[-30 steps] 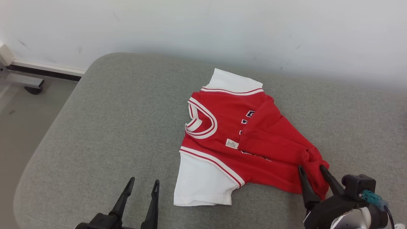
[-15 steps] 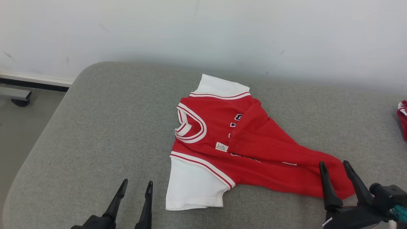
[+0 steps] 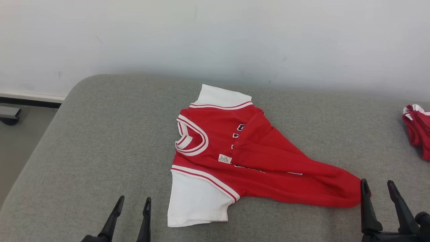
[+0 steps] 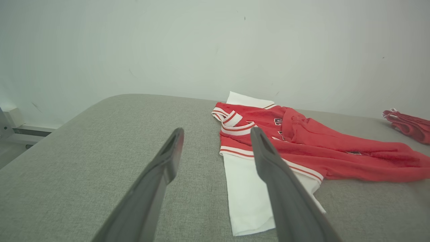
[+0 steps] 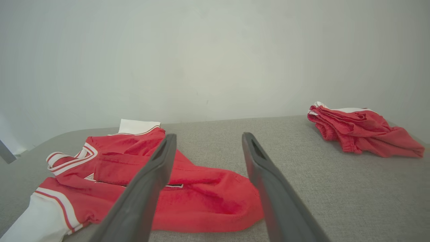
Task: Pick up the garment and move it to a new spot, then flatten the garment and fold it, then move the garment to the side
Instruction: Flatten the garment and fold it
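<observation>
The garment (image 3: 235,158) is a red jersey with white sleeves and white-trimmed neck, lying on the grey cushioned surface (image 3: 107,141). Its body is partly folded over, and its hem end stretches out toward the lower right. In the left wrist view the garment (image 4: 302,148) lies ahead and right; in the right wrist view the garment (image 5: 141,181) lies ahead and left. My right gripper (image 3: 378,188) stands open just right of the hem tip, holding nothing. Left of the near white sleeve, my left gripper (image 3: 133,204) is open and empty.
A second bundle of red cloth (image 3: 416,129) lies at the far right of the surface, seen too as red cloth (image 5: 362,129) and red cloth (image 4: 408,122). A white wall (image 3: 215,37) rises behind. The surface's left edge drops to the floor (image 3: 13,141).
My right gripper has pulled the hem end out to the right and let go of it, so the jersey lies longer. The camera has turned right, bringing the other red cloth into view.
</observation>
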Controlling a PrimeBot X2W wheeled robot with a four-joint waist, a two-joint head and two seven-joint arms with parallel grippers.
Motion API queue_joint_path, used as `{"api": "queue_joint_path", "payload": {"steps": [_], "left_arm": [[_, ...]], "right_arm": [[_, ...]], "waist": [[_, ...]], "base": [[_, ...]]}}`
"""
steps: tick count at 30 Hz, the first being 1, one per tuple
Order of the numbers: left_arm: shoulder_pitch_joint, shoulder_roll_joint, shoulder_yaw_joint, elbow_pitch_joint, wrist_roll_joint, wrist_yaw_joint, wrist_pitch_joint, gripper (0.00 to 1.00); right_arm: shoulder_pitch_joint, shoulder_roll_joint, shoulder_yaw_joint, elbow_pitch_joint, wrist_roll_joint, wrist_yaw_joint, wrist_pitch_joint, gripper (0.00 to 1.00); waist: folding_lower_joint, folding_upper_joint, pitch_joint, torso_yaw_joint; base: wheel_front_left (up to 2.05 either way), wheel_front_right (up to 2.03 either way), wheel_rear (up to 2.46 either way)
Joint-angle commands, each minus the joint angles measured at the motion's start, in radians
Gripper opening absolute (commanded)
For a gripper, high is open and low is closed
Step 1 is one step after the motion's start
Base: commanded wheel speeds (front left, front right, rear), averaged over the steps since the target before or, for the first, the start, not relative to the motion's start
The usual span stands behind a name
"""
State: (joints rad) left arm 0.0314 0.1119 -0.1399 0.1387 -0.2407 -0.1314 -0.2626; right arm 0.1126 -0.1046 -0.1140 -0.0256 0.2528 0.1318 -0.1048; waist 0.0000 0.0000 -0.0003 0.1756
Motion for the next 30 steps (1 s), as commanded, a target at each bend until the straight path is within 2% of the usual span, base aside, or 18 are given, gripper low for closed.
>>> {"api": "queue_joint_path", "payload": {"steps": [1, 14, 23, 30], "left_arm": [[0.016, 0.005, 0.006, -0.004, 0.005, 0.002, -0.003, 1.0], [0.055, 0.016, 0.062, -0.021, 0.016, 0.002, -0.003, 1.0], [0.019, 0.031, 0.049, -0.005, 0.017, 0.002, -0.003, 1.0], [-0.068, 0.076, 0.011, 0.043, 0.003, 0.002, -0.003, 1.0]], "right_arm": [[0.016, 0.007, -0.004, -0.007, -0.008, -0.003, -0.014, 1.0], [0.086, 0.045, -0.008, -0.027, -0.002, -0.003, -0.093, 1.0], [0.075, 0.051, 0.047, -0.003, 0.001, -0.003, -0.107, 1.0], [0.047, 0.052, 0.087, 0.017, 0.004, -0.003, -0.11, 1.0]], "waist": [[0.0, 0.0, -0.01, -0.012], [0.0, 0.0, -0.024, -0.072], [0.0, 0.0, -0.01, -0.104], [0.0, 0.0, 0.021, -0.135]], "base": [[0.0, 0.0, 0.0], [0.0, 0.0, 0.0], [0.0, 0.0, 0.0], [0.0, 0.0, 0.0]]}}
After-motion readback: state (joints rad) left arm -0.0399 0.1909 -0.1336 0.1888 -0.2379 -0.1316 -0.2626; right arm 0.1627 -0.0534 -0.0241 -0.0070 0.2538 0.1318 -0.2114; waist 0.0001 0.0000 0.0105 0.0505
